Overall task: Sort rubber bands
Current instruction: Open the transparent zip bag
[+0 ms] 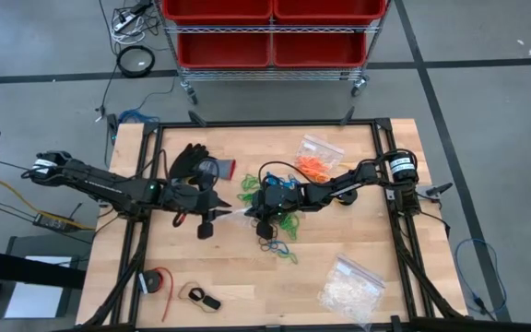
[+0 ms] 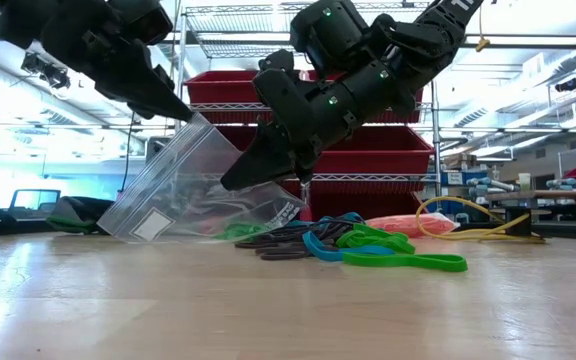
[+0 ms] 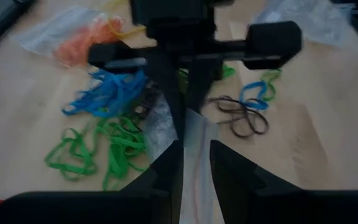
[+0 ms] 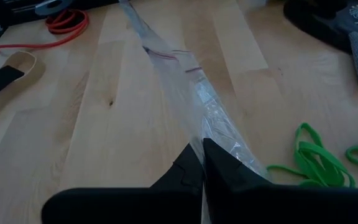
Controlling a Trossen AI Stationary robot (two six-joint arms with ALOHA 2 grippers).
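1. While both arms meet near the middle of the desk, a clear plastic bag hangs stretched between them, tilted, its lower corner on the wood.
2. The left pincer is still partly open at one edge of the clear plastic bag, the film loose between its fingers in the left wrist view.
3. The right pincer is fully closed on the opposite edge of the same bag; in the right wrist view the film runs straight out from between its fingertips.
4. The rubber bands lie loose on the desk around and under the right pincer: green loops and blue loops in tangles, a few black loops just beside them.
5. A heap of orange bands rests on a small zip bag toward the far edge, well apart from the held bag.
6. A dark glove lies near the left arm.
7. Another bag of whitish pieces sits near the desk's front right corner.
8. A red band lies near the front left corner.
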